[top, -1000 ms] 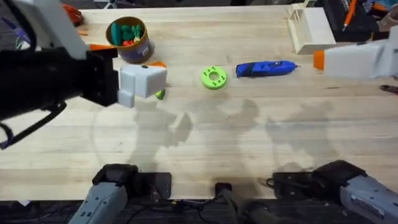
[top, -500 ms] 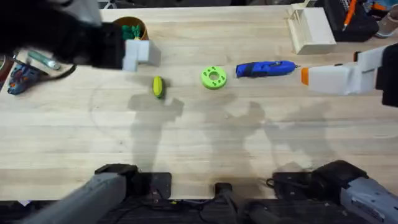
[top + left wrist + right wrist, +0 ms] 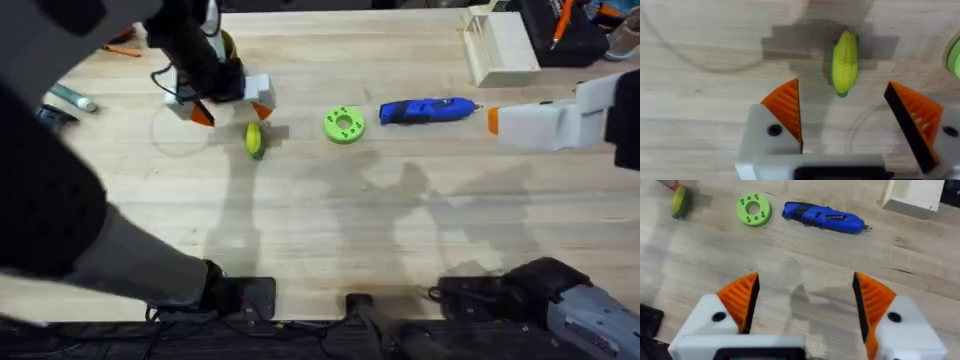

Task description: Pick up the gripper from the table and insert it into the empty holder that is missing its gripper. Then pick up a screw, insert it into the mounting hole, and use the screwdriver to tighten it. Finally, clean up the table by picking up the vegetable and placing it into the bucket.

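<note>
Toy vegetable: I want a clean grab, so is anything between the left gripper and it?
Nothing visible. The small yellow-green toy vegetable lies alone on bare wooden table, just beyond the open left gripper and its orange ribbed fingertips. The green disc sits off to one side.

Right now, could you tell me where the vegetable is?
In the overhead view the vegetable lies on the table's left side, left of the green disc, just beside the open left gripper.
</note>
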Tool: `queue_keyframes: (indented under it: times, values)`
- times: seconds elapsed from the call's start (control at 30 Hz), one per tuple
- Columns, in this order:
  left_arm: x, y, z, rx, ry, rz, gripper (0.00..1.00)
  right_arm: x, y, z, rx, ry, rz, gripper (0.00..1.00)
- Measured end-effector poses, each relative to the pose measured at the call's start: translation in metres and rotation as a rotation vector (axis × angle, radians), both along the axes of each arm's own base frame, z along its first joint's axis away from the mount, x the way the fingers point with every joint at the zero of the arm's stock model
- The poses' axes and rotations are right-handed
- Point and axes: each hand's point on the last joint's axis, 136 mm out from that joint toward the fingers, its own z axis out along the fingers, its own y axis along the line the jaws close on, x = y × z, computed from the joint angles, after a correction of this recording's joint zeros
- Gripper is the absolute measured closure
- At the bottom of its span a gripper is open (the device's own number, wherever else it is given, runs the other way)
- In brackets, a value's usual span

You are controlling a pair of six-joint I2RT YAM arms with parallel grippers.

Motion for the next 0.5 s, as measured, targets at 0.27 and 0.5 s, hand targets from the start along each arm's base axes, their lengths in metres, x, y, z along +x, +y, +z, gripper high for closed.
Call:
queue_keyframes:
  times: [0.27,0.5]
  values:
    - [0.008,-0.016,-0.039,-0.063,0.079,-0.005,0.015,0.000,0.000,0.000,0.000,0.000,0.000,0.010]
    - [0.009,-0.034,-0.050,-0.059,0.093,-0.054,0.015,0.000,0.000,0.000,0.000,0.000,0.000,0.010]
